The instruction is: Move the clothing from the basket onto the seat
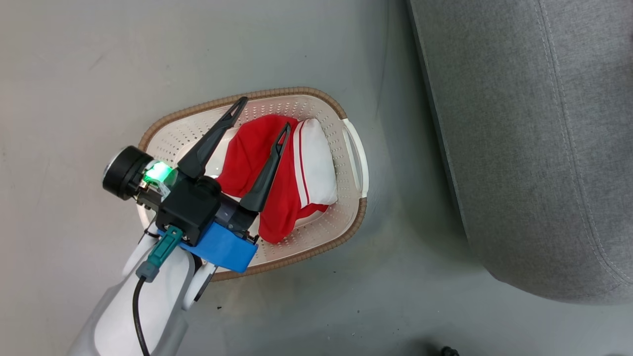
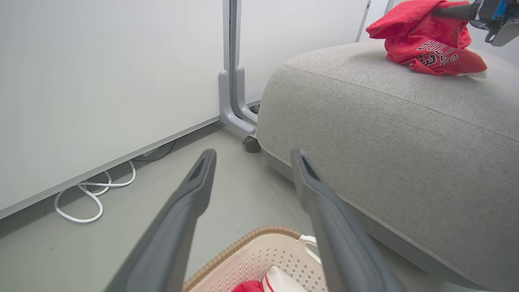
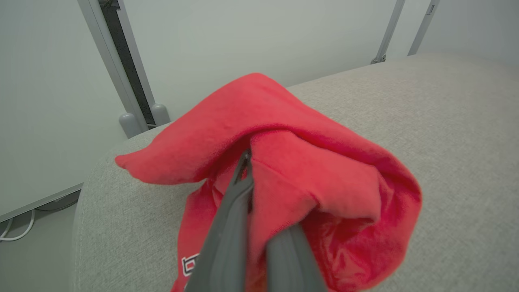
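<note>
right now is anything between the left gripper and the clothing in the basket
Nothing visible stands between them. The left gripper hangs open over the basket, whose top is uncovered. In the head view the red and white clothing lies bare directly under its spread jaws.

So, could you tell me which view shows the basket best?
The head view: nearly the whole basket from above. The left wrist view catches part of its rim and wall; the right wrist view faces the seat.

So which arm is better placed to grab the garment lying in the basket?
Left. The left gripper, open, hangs over the red-and-white garment in the basket; the right gripper is shut on the BULLS garment on the seat.
</note>
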